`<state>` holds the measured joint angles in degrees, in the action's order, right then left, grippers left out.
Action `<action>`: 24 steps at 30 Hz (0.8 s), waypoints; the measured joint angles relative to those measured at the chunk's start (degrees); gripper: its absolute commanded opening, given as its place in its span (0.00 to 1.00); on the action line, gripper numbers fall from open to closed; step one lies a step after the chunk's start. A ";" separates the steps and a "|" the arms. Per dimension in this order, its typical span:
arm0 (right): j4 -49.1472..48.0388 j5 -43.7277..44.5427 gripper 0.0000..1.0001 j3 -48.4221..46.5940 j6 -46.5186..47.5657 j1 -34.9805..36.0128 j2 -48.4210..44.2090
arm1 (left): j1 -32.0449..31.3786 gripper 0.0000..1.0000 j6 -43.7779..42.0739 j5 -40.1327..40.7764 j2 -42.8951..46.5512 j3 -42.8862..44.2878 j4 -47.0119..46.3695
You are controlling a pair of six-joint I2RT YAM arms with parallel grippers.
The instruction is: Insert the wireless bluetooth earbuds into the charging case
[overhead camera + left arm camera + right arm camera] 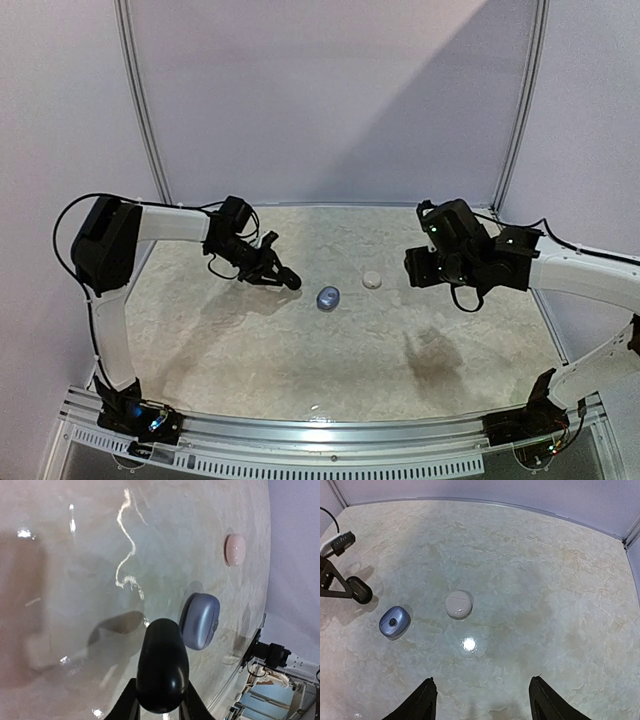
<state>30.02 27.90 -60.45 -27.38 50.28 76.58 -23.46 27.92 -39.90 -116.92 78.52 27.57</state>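
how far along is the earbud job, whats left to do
Looks nearly done: no loose earbuds show on the table, and the white case and blue-grey case lie shut there. In hand: the left gripper grips the black case, also shut; the right gripper hangs open and empty. Left: probably just setting the black case down. Whether buds are inside cannot be seen.
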 measured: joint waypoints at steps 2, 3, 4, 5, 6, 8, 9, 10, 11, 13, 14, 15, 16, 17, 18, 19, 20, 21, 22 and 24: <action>0.02 0.26 0.67 0.72 -1.68 -0.07 -2.10 | 0.02 0.00 3.06 -0.39 -1.31 -0.83 -2.73; 0.00 0.37 0.68 0.85 -2.43 -0.11 -2.95 | 0.02 0.05 4.39 -0.39 -1.66 -1.62 -4.04; 0.00 0.48 0.70 0.87 -2.95 -0.15 -3.52 | 0.02 0.16 5.38 -0.35 -1.90 -2.45 -4.94; -0.04 0.52 0.73 0.87 -3.65 -0.22 -3.87 | 0.09 0.30 6.36 -0.63 -2.12 -3.41 -6.03; -0.04 0.52 0.76 0.87 -4.28 -0.35 -4.02 | 0.17 0.46 7.23 -1.27 -2.16 -4.04 -7.15; 0.04 0.42 0.82 0.87 -5.55 -0.76 -3.98 | 0.24 0.78 8.13 -1.44 -2.14 -4.87 -8.52; 0.09 0.26 0.86 0.87 -6.14 -1.18 -3.96 | 0.26 0.85 8.59 -0.70 -2.14 -5.46 -8.90; 0.15 0.09 0.90 0.87 -6.91 -1.66 -3.89 | 0.44 0.90 8.72 -1.09 -2.10 -6.08 -9.22; 0.20 -0.13 0.96 0.87 -7.58 -2.21 -3.78 | 0.63 0.92 9.05 -1.46 -1.40 -6.12 -9.46; 0.48 -0.90 0.99 0.87 -9.05 -3.69 -3.48 | 0.74 0.94 8.94 1.73 0.63 -6.23 -7.93; 0.61 -1.75 0.99 0.87 -9.79 -4.81 -3.34 | 0.94 0.95 8.59 3.17 1.40 -6.27 -6.88; 0.70 -2.89 0.99 0.87 -10.34 -6.23 -3.28 | 1.18 0.95 8.50 5.40 2.40 -6.29 -4.92; 0.72 -4.15 0.99 0.92 -11.21 -7.98 -3.26 | 1.49 0.95 8.24 7.54 3.50 -6.34 -2.82; 0.66 -5.22 0.99 1.05 -11.65 -9.64 -3.28 | 1.84 0.95 7.80 9.86 4.90 -6.38 -0.33; 0.37 -7.10 0.99 1.38 -12.39 -11.98 -3.28 | 2.23 0.95 7.34 12.24 6.49 -6.38 2.19; -0.02 -8.76 0.99 1.90 -12.94 -14.51 -3.30 | 2.67 0.95 6.73 14.45 8.28 -6.38 4.63; -0.50 -10.32 0.99 2.67 -13.35 -17.18 -3.32 | 3.17 0.95 6.08 16.57 10.36 -6.36 7.17; -1.09 -12.04 0.99 3.67 -13.75 -19.89 -3.45 | 3.78 0.95 5.20 18.58 12.66 -6.36 9.62; -1.90 -13.86 0.99 4.94 -13.99 -22.75 -3.76 | 4.44 0.95 4.22 20.55 15.21 -6.36 11.85; -3.72 -18.73 0.99 7.93 -14.69 -28.76 -4.79 | 5.73 0.96 1.40 24.39 20.87 -6.36 15.34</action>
<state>26.30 9.17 -52.51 -42.06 21.52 71.79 -17.74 29.32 -15.51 -96.05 72.16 42.92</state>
